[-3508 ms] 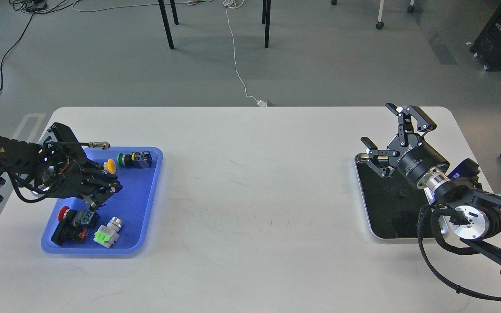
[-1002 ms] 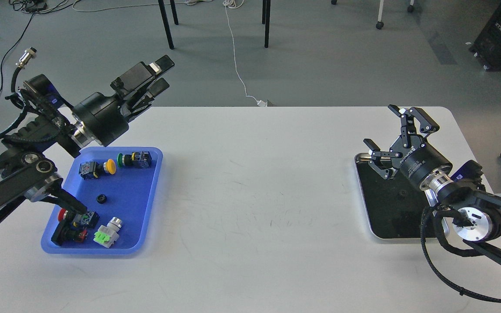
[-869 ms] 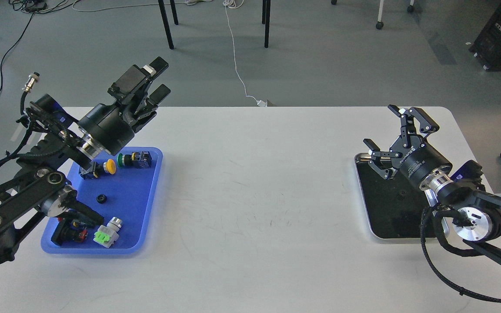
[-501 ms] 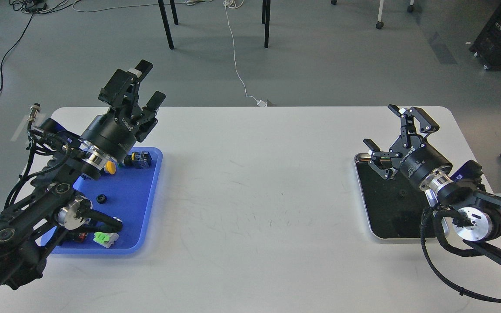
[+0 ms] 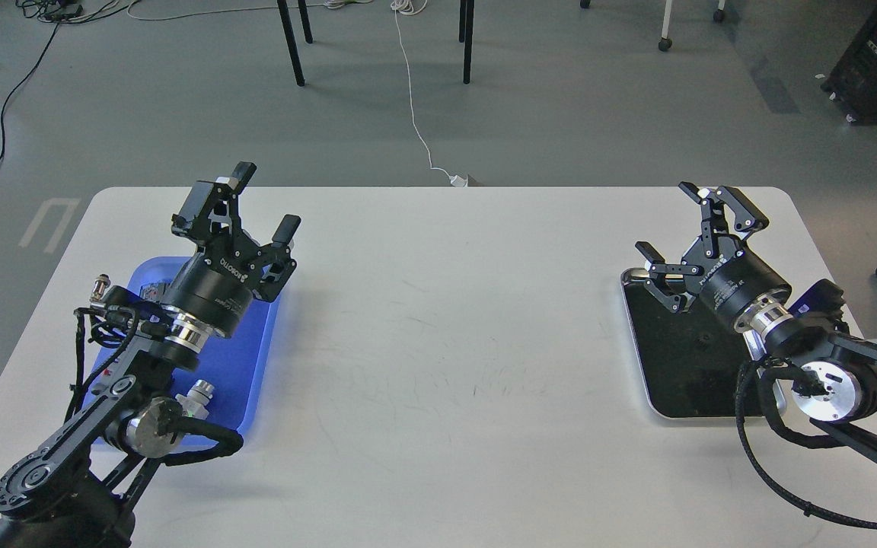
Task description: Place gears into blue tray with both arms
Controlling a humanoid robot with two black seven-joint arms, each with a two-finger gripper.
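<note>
Both my left gripper (image 5: 244, 207) and right gripper (image 5: 693, 228) are spread apart and empty, so more gears must go into the blue tray (image 5: 252, 354)

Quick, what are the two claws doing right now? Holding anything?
Left gripper: open, holding nothing, raised over the blue tray.
Right gripper: open, holding nothing, above the far end of the black tray.

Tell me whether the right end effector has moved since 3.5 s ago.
Barely. The right end effector stays open over the far end of the black tray, shifted only slightly right.
</note>
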